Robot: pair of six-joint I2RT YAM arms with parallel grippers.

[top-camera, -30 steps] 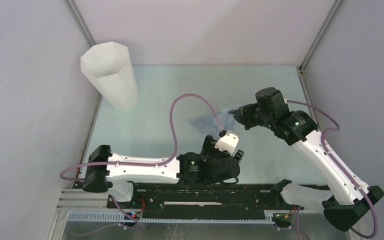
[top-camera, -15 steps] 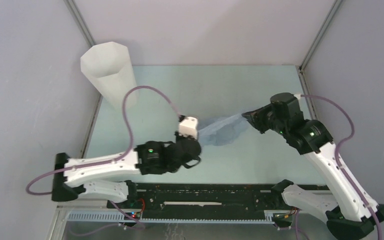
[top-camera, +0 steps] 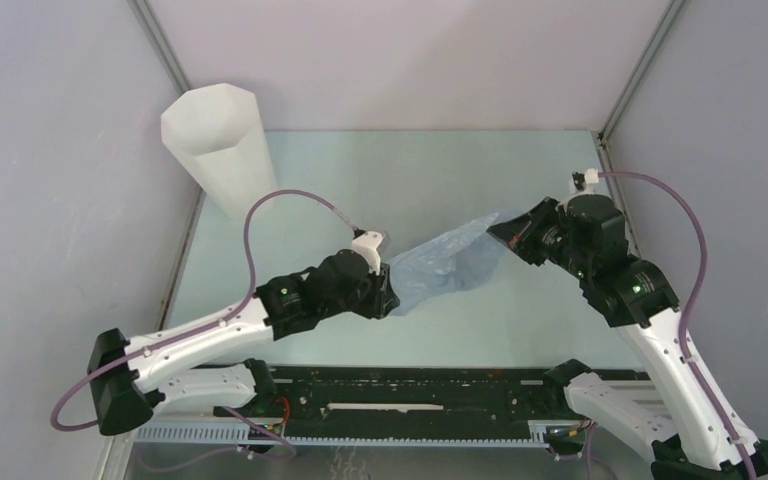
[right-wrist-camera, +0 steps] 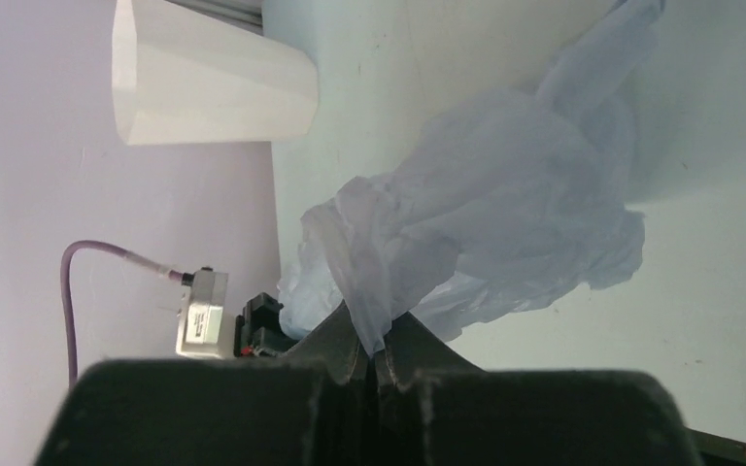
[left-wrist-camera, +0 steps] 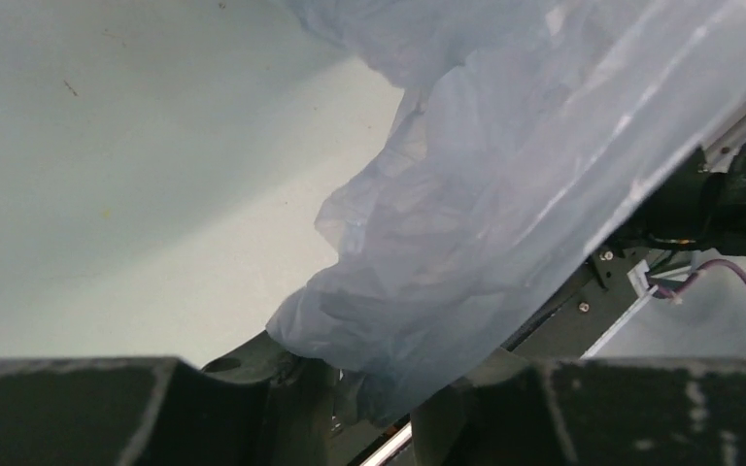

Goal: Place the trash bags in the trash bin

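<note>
The trash bag (top-camera: 450, 262), thin pale blue-grey wrinkly film, hangs stretched above the table between my two grippers. My right gripper (top-camera: 500, 232) is shut on a twisted corner of it; in the right wrist view that gripper (right-wrist-camera: 374, 340) pinches the film and the bag (right-wrist-camera: 505, 194) billows beyond it. My left gripper (top-camera: 388, 288) is at the bag's other end. In the left wrist view the jaws of this gripper (left-wrist-camera: 369, 374) stand partly apart with a bunch of the bag (left-wrist-camera: 486, 194) between them. The trash bin (top-camera: 222, 150), tall, white and faceted, stands upright at the far left corner, apart from both grippers.
Grey walls close the pale green table (top-camera: 360, 180) on three sides. A black rail (top-camera: 410, 390) with the arm bases runs along the near edge. The left arm's purple cable (top-camera: 290, 196) loops above the table near the bin.
The left arm has swung left and forward, bringing its gripper onto the bag's near end. The right gripper drew back to the right with its corner, and the bag spread out between them.
</note>
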